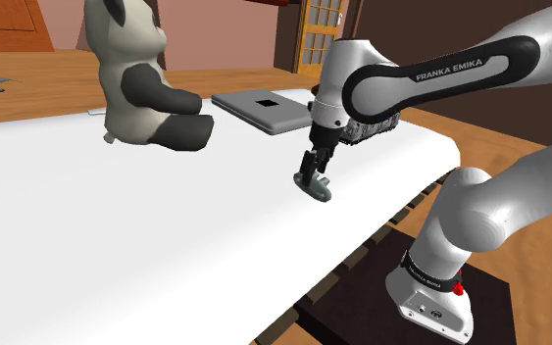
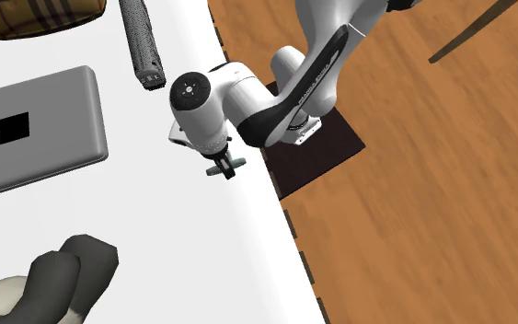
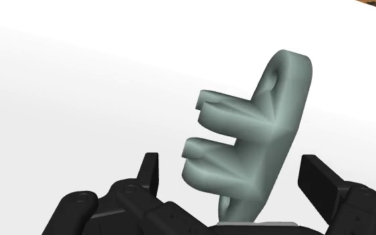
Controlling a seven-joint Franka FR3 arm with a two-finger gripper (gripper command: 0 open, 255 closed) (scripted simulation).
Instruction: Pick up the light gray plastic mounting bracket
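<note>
The gripper [image 3: 230, 160] points down over the bracket [image 3: 260, 133] with its jaws apart. One black finger [image 3: 150, 172] stands on each side, with a sliver of white showing between each finger and the part, so it is released and clasps nothing yet. That straddling pose looks chosen so a plain squeeze will catch the bracket across its body rather than along its long rounded plate. The bracket sits on the white worktop [image 1: 166, 235], close to the edge nearest the robot's stand [image 1: 430, 294], which keeps the reach short and the arm folded steeply above it. It is a small, smooth, pale grey-green piece: a long, slightly curved plate with rounded ends and stubby round-tipped prongs jutting from one face, matte and unmarked. The shoulder view suggests its broad part rests on the surface. I judge it light and stiff, though the rounded sides could slip if the squeeze lands off centre. Farther back lies a flat grey slab [image 1: 264, 110] with a black square in its middle, well apart from the gripper. To the left of that in the shoulder view a black-and-white toy panda [image 1: 144, 93] sits upright, so neither crowds the grasp
</note>
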